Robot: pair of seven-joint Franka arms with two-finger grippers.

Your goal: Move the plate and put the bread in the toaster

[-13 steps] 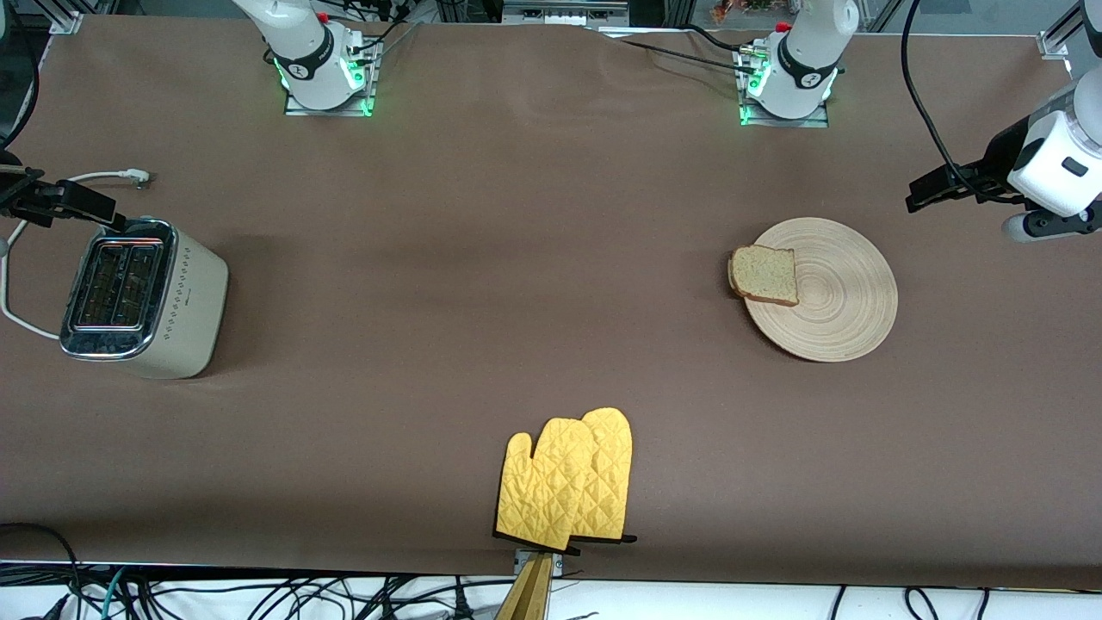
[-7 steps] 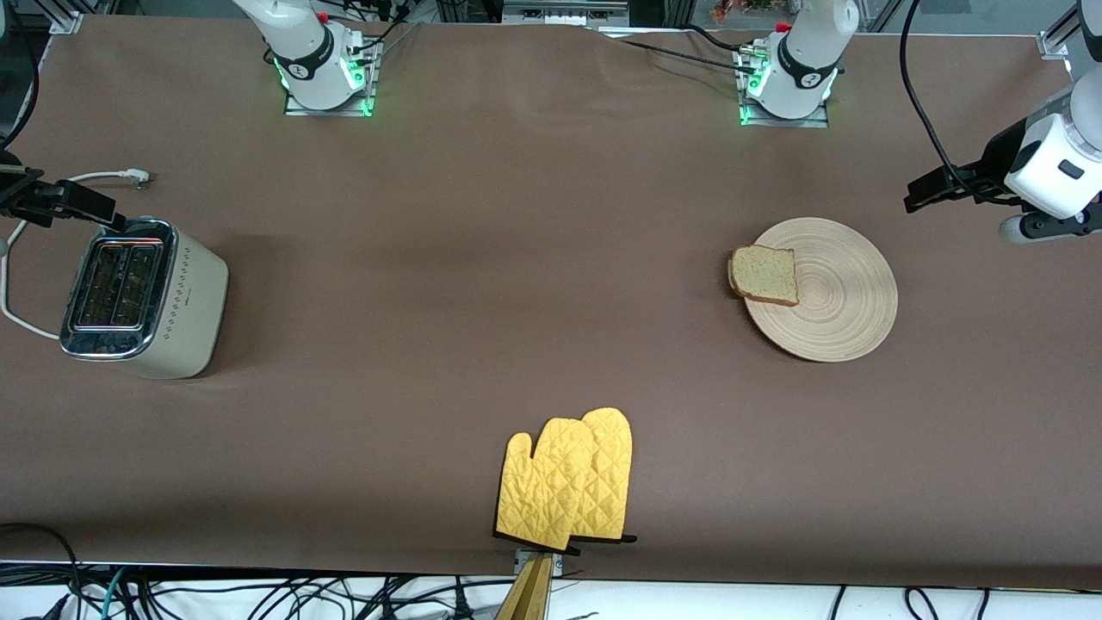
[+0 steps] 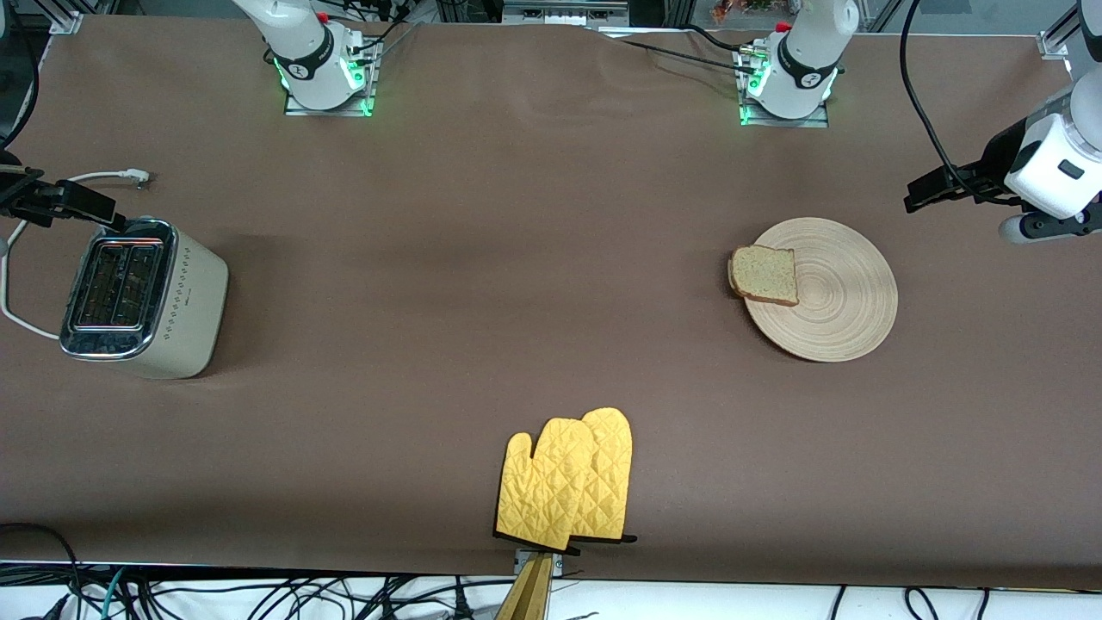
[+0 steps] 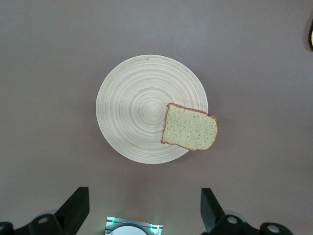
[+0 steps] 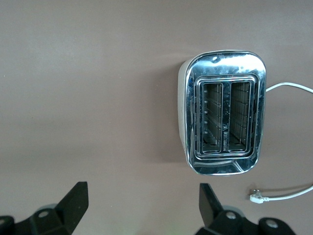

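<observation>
The pale wooden plate point(image 3: 839, 301) lies on the table toward the left arm's end. The bread point(image 3: 764, 275) lies flat on its rim on the side toward the right arm's end, overhanging a little. Both show in the left wrist view, the plate point(image 4: 134, 107) and the bread point(image 4: 190, 133). My left gripper point(image 3: 925, 191) hangs open and empty in the air, off the plate toward the left arm's end of the table; its fingers point(image 4: 78, 200) stand wide apart. The toaster point(image 3: 142, 297) stands at the right arm's end with both slots empty point(image 5: 222, 112). My right gripper point(image 3: 60, 202) is open and empty, up beside the toaster.
Two yellow oven mitts point(image 3: 568, 482) lie at the table's edge nearest the front camera, midway along it. The toaster's white cord point(image 3: 21, 323) loops on the table top, and its plug point(image 3: 138, 176) lies unplugged beside the toaster point(image 5: 257, 197).
The left arm's hand has not moved. The plate, bread, toaster and right arm have not moved.
</observation>
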